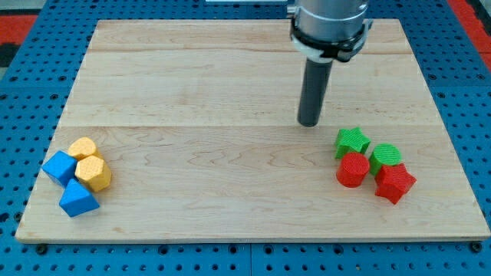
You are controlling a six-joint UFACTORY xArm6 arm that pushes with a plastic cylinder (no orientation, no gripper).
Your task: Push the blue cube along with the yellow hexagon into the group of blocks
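Note:
A blue cube (59,167) lies near the board's lower left corner, touching a yellow hexagon (93,173) on its right. A second yellow block (82,148) sits just above them and a blue wedge-like block (77,199) just below. A group of blocks lies at the view's right: a green star (352,142), a green block (386,157), a red cylinder (353,170) and a red star-like block (394,183). My tip (309,122) rests on the board left of and above the green star, far from the blue cube.
The wooden board (230,92) lies on a blue pegboard surface (23,84). The arm's grey collar (328,23) hangs over the board's top edge at the right.

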